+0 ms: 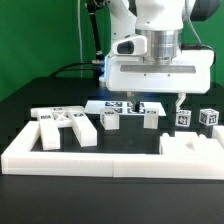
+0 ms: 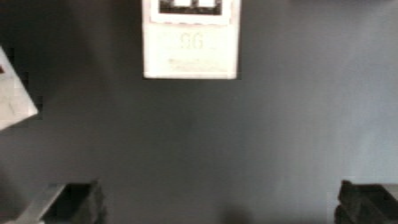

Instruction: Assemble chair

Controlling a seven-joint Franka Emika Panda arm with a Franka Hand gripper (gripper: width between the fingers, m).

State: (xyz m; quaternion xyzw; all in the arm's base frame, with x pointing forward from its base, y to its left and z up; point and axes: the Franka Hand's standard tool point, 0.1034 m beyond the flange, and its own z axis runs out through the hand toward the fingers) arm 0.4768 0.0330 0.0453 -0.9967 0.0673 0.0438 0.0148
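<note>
The chair is in loose white parts on the black table. A flat slab with a crossed piece (image 1: 64, 126) lies at the exterior view's left. Small tagged blocks (image 1: 110, 120) (image 1: 150, 119) (image 1: 183, 118) (image 1: 208, 117) stand in a row behind the wall. My gripper (image 1: 157, 107) hangs above the middle of that row, open and holding nothing. In the wrist view the gripper (image 2: 221, 204) shows its dark fingertips (image 2: 71, 202) far apart over bare black table. A white tagged part (image 2: 191, 42) lies ahead of them, not touching them.
A long low white border wall (image 1: 80, 158) runs along the front, with a raised notched section (image 1: 190, 146) at the exterior view's right. The marker board (image 1: 112, 104) lies behind the blocks under the arm. A second white edge (image 2: 13, 96) shows at the wrist view's side.
</note>
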